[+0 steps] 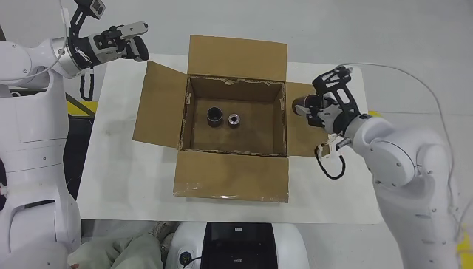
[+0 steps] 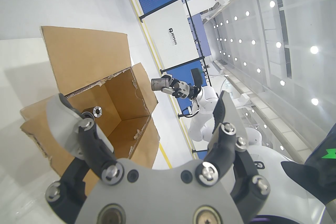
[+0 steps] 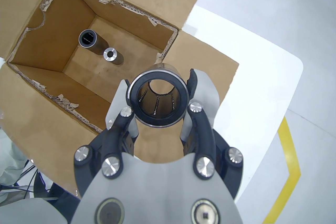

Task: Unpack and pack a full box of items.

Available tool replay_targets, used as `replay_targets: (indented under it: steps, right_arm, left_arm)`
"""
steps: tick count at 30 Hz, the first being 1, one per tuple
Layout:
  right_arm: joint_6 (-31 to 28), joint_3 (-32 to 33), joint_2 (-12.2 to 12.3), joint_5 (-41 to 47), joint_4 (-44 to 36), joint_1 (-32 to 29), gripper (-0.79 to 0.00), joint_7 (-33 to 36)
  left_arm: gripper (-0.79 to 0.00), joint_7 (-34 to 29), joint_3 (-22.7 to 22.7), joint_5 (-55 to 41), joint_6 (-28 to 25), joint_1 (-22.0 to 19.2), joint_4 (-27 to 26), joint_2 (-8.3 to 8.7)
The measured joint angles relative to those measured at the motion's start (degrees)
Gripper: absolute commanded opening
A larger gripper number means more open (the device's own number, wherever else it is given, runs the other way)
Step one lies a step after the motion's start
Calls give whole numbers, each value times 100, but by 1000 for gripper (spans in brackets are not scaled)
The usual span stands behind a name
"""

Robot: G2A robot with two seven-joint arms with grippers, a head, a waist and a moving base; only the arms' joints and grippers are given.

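Note:
An open cardboard box (image 1: 196, 173) stands mid-table with its flaps spread. Two metal cylinders stand on its floor: a wider dark one (image 1: 214, 114) (image 3: 88, 39) and a narrower silver one (image 1: 233, 119) (image 3: 110, 54) (image 2: 98, 111). My right gripper (image 1: 304, 109) (image 3: 158, 83) is shut on a hollow metal bearing sleeve (image 3: 158, 100) (image 2: 159, 84), held above the box's right flap. My left gripper (image 1: 136, 40) (image 2: 141, 104) hangs open with nothing between its fingers, off the table's far left corner, apart from the box.
The white table (image 1: 118, 165) has bare surface left of the box and a narrow strip to the right. Grey floor with yellow lines (image 3: 290, 151) surrounds it.

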Motion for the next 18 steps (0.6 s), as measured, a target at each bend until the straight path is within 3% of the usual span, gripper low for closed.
replay_targets:
  steps: [6,18]
  right_arm:
    - [54,324,40,108,71,-197,-785,-125]
    - [30,352,49,125,91,-214,-785,-154]
  left_arm:
    - [0,0,0,0,0,0,0,0]
    - [0,0,0,0,0,0,0,0]
